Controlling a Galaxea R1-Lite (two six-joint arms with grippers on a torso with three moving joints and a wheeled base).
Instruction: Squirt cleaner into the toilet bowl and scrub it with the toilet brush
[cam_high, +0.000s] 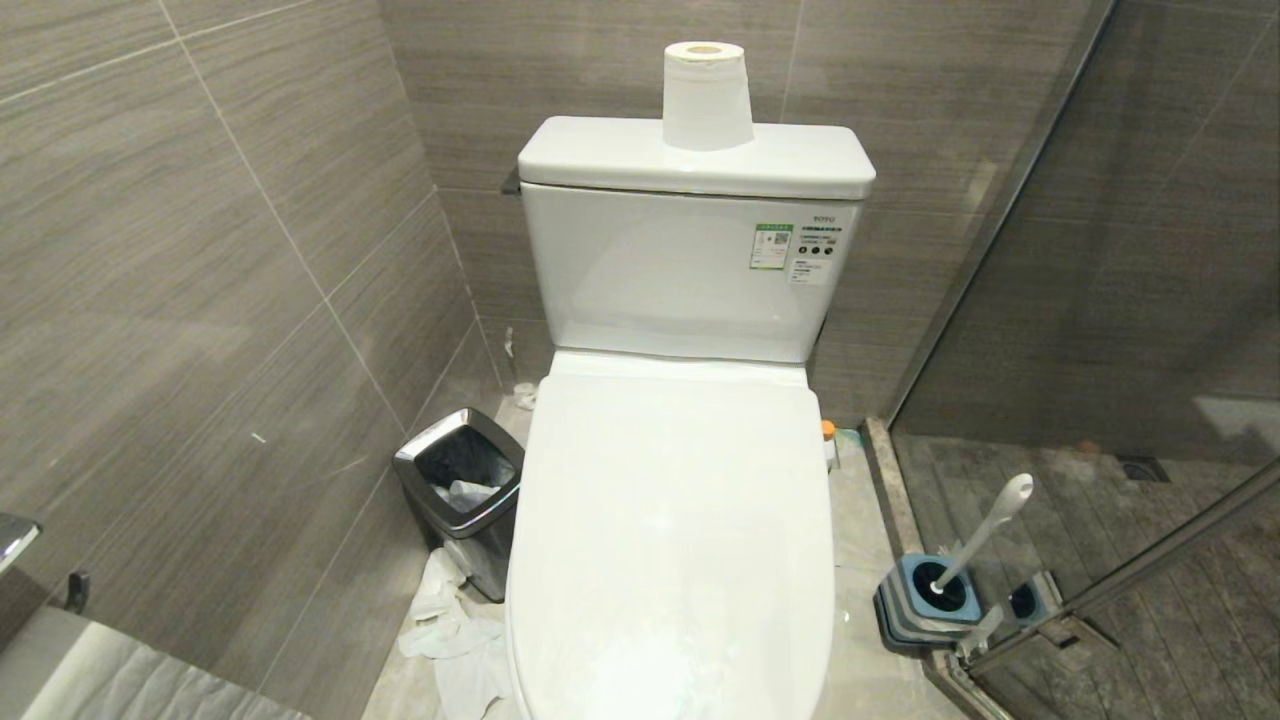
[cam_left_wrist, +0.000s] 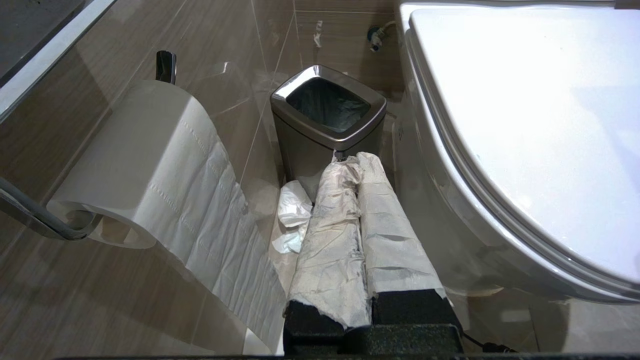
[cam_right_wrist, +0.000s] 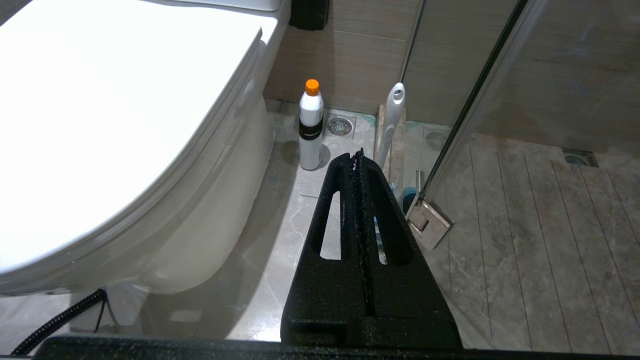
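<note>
Toilet (cam_high: 670, 520) lid down; the bottle (cam_right_wrist: 310, 125), partly hidden overhead, shows beyond the right gripper (cam_right_wrist: 358, 156), pressed together; left gripper (cam_left_wrist: 356, 162) likewise.

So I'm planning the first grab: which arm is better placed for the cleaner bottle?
Probably the right: the cleaner bottle stands on the floor just ahead of the shut right gripper, on the toilet's right side.

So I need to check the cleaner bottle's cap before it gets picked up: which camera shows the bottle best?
The right wrist view: the whole cleaner bottle stands upright on the floor beside the toilet, orange cap on. The head view shows only a sliver of its orange top past the toilet lid's edge. The left wrist view does not show it.
</note>
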